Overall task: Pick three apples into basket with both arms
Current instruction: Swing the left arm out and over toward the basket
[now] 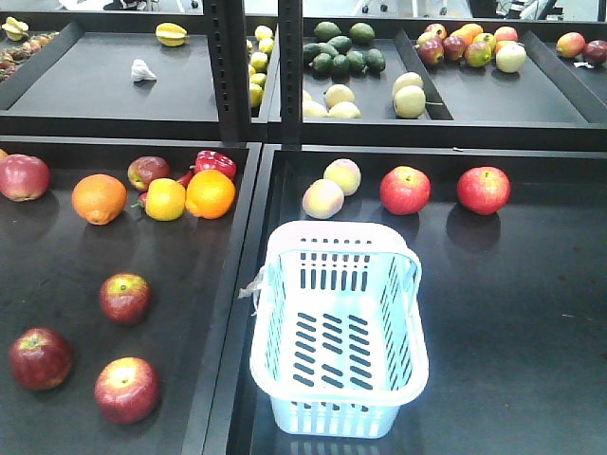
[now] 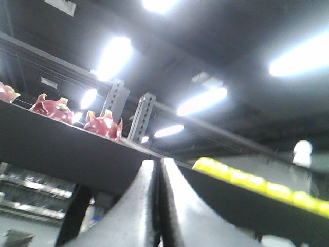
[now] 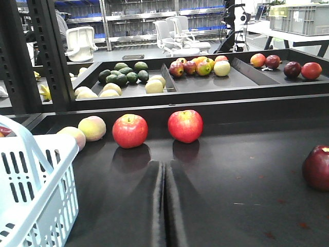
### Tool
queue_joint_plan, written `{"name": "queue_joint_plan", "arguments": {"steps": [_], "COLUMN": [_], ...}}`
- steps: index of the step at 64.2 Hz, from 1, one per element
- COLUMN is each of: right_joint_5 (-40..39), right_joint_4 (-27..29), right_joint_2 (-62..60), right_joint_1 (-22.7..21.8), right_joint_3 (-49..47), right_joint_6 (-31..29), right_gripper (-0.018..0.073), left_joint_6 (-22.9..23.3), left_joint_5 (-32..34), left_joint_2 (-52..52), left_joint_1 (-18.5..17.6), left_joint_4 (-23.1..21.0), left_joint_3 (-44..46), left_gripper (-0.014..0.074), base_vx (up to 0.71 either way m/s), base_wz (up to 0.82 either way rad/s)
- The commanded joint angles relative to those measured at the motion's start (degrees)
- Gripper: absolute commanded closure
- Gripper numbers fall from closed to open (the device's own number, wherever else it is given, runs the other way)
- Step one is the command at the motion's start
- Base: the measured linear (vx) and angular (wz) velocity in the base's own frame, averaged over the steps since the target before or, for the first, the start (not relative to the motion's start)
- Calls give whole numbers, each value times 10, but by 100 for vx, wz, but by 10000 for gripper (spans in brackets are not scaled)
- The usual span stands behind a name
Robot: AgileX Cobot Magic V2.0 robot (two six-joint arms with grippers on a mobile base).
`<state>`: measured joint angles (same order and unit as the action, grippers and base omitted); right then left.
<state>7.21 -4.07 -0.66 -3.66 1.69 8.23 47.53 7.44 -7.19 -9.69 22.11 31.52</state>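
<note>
Red with yellowish patches at the stem, the three apples you are after lie loose on the black floor of the left tray, all well apart from one another. The upper apple sits toward the middle, the left apple is near the tray's outer edge, and the front apple lies closest to you. The pale blue basket stands upright in the right tray, just beyond the divider. A white shred hangs from its left rim, and none of the three apples is in it yet.

Your right gripper hangs low over the right tray's floor, with its jaws pressed together on nothing and the basket's corner to its left. Your left gripper points up toward the ceiling lights. That view is blurred, but the jaws look closed, with only a thin seam between them.

Behind the basket sit two pale peaches, touching, and to their right a pair of red apples, set apart from each other. At the back of the left tray you have two oranges with a yellow fruit between them, and a red pepper just behind. Past the left gripper, pink dragon fruits line a shelf.
</note>
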Motion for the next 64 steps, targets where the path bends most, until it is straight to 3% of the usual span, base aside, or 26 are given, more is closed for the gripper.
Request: {"name": "queue_joint_plan", "arguments": {"steps": [1,13,25,30,49,64], "right_joint_5": [-43,-43,-43,-43,-43,-43], "right_joint_4": [-2,-2,-2,-2,-2,-2], "right_joint_2": [-4,-4,-4,-4,-4,-4], "right_joint_1": [-3,-3,-3,-3,-3,-3], "right_joint_3": [5,5,5,5,5,5], "right_joint_6": [-5,-5,-5,-5,-5,-5], "right_gripper": [563,563,563,563,563,563], "left_joint_6": [8,8,8,7,6,6], "left_joint_5": [30,38,39,31,-39,-68], "left_joint_2": [-58,-157,-261,-301,-412,-429], "left_joint_1": [-18,-50,-84,-100,-153,-155], "left_joint_4": [58,130,143,148,231,233], "left_joint_3": [27,57,110,134,182,180], "left_gripper": [564,405,185,141,136,136], "base_vx": [0,0,0,0,0,0], "base_wz": [0,0,0,0,0,0]}}
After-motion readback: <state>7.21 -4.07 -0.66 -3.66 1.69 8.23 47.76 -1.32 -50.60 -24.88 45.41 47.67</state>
